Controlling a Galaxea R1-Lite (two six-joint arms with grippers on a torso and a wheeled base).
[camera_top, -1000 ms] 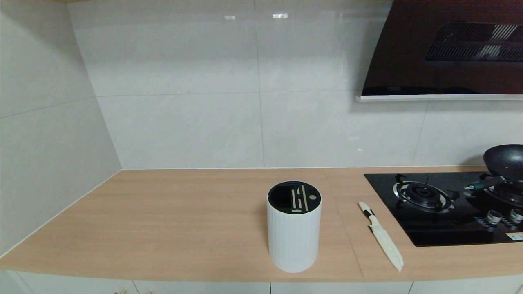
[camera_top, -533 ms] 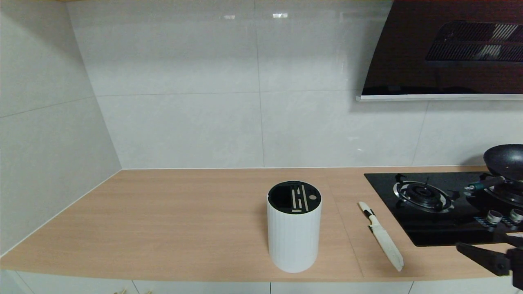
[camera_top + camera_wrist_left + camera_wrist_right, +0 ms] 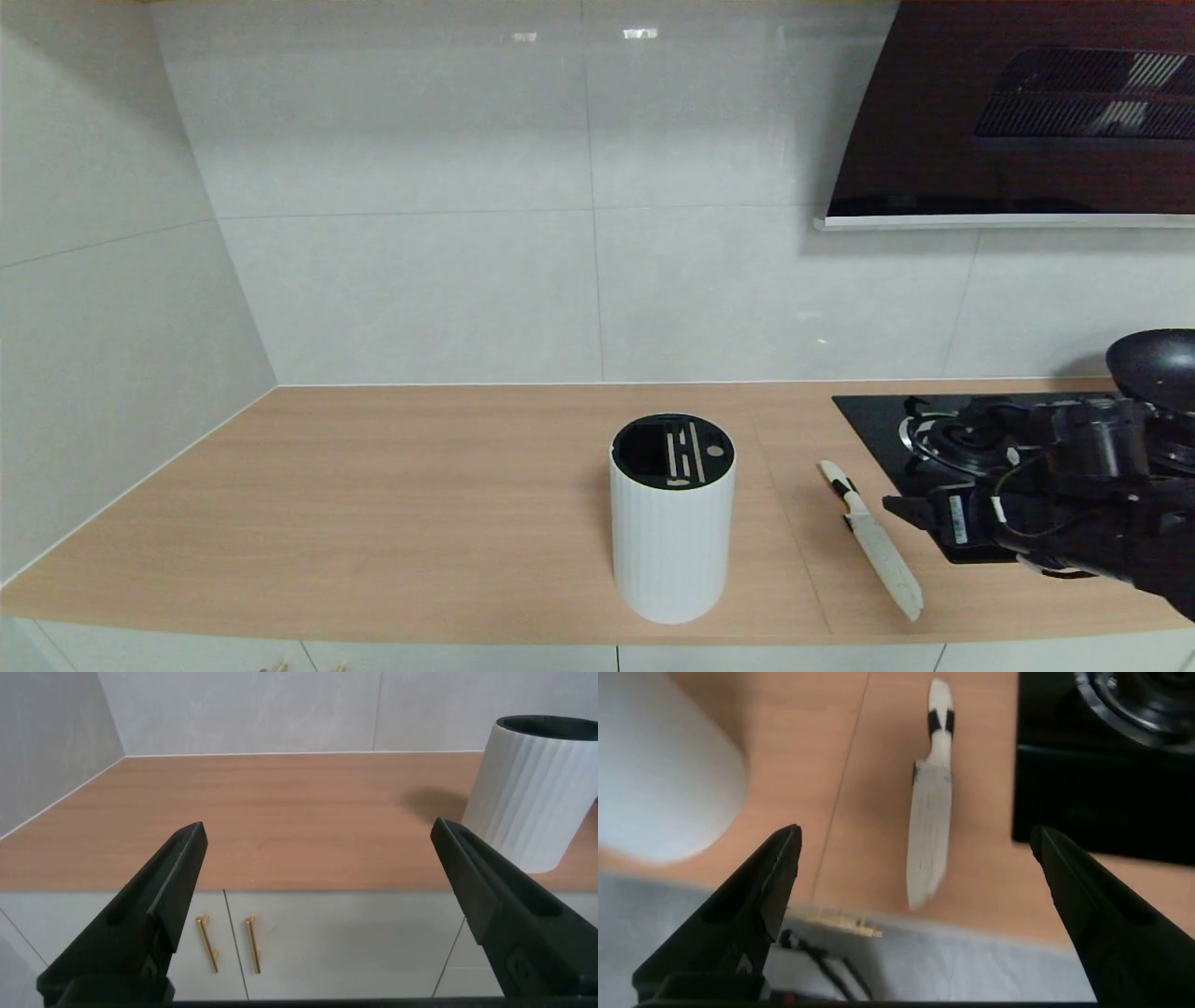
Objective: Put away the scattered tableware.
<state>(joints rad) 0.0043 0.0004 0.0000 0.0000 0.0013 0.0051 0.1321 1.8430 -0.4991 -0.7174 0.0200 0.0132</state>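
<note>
Head view takes in the wooden countertop (image 3: 420, 504): a broad run of wood lies left of the white knife holder (image 3: 671, 541), and the black hob (image 3: 864, 415) is to its right. The knife (image 3: 873, 541) lies flat between holder and hob, its tip near the counter's front edge. The right gripper (image 3: 907, 511) hangs just past the knife from the holder. Right wrist view adds its jaws spread wide above the knife. Left wrist view shows the left gripper (image 3: 318, 835), equally wide, off the front edge left of the holder.

The black right arm (image 3: 1083, 504) carries a white label (image 3: 957, 516) and thin looping cables (image 3: 1006, 481); its gripper (image 3: 915, 849) has tapered black fingers (image 3: 752, 910).
</note>
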